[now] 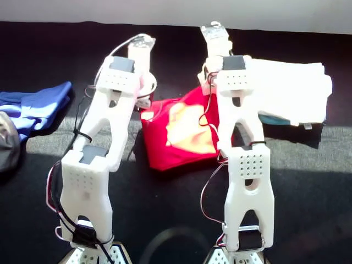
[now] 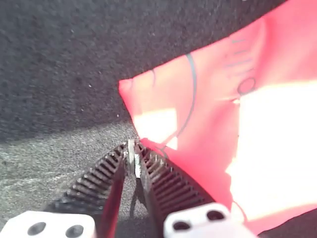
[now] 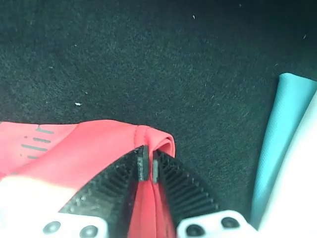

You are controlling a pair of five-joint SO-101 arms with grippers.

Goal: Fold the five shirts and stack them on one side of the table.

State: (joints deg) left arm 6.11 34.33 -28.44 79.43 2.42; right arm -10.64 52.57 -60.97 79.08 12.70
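Note:
A red shirt with a pale print lies partly folded at the table's centre, between my two arms. My left gripper is at its far-left corner; in the left wrist view the gripper is shut on the edge of the red shirt. My right gripper is at the far-right corner, where the right wrist view shows it shut on a raised fold of the red shirt. A blue shirt lies crumpled at the left.
On the right side, a folded white shirt tops a stack with a teal layer beneath. The teal shirt's edge lies close beside my right gripper. A grey object sits at the left edge. The table cover is black.

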